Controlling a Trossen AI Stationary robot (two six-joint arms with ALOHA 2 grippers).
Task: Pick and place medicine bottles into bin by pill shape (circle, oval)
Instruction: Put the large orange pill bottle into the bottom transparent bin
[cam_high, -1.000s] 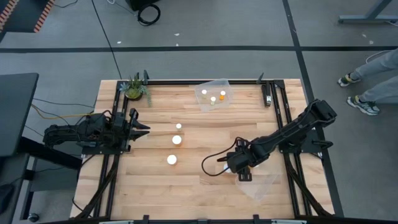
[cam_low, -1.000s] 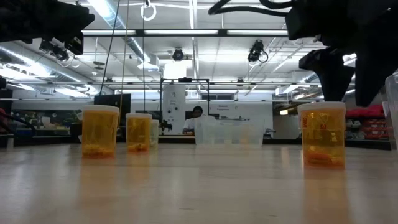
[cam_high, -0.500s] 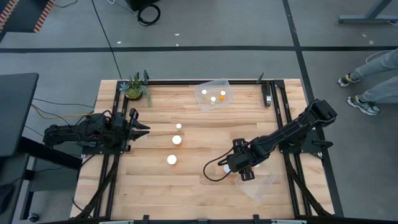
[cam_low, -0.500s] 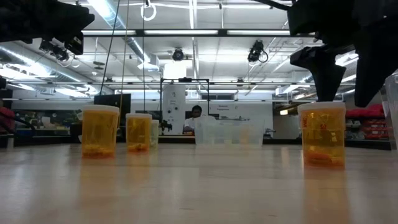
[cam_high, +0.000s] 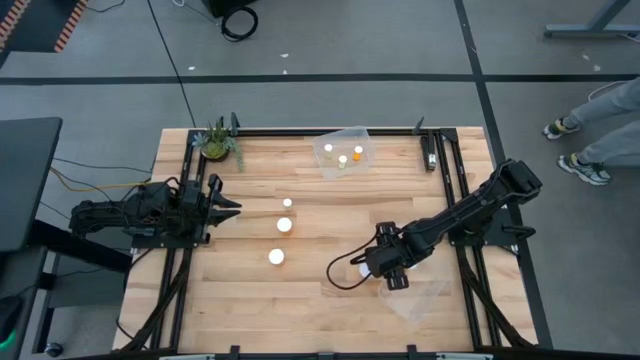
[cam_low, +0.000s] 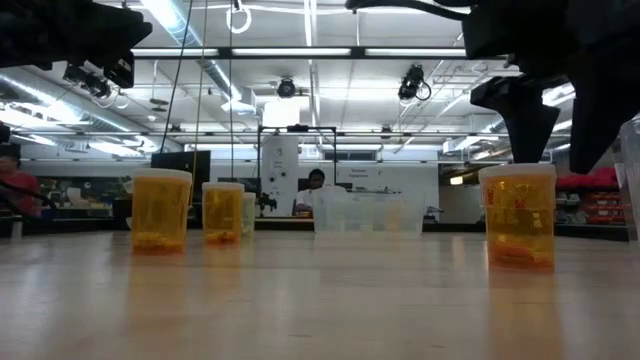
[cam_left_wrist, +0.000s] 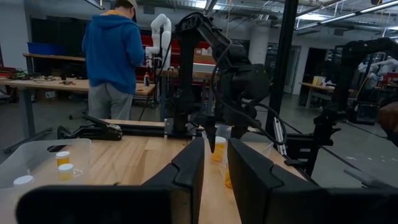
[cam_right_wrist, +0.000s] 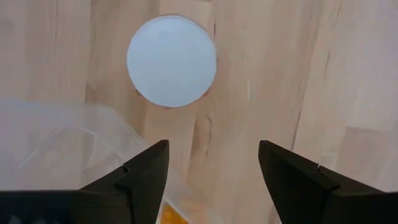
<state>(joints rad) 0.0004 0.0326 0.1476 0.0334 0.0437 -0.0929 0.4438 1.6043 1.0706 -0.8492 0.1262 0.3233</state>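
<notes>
Three medicine bottles with white caps (cam_high: 287, 203) (cam_high: 284, 224) (cam_high: 276, 257) stand upright mid-table. A fourth bottle (cam_low: 518, 215), its cap (cam_right_wrist: 172, 60) facing up, stands beside the corner of a clear bin (cam_high: 420, 300) at the near right. My right gripper (cam_right_wrist: 213, 149) hovers open above this bottle, pointing down, with the cap a little ahead of its fingertips. My left gripper (cam_left_wrist: 216, 180) waits at the table's left edge, level, with a narrow gap between its fingers. A second clear bin (cam_high: 345, 150) at the far edge holds a few bottles.
A small potted plant (cam_high: 215, 140) stands at the far left corner. Black frame rails run along the table's left, right and far sides. A person's legs (cam_high: 590, 140) show beyond the right edge. The same person stands beyond the table in the left wrist view (cam_left_wrist: 115, 56).
My right gripper has rolled a little about its own pointing line while staying above the bottle by the near bin. Its fingers have kept the same gap. The bottles have not moved.
</notes>
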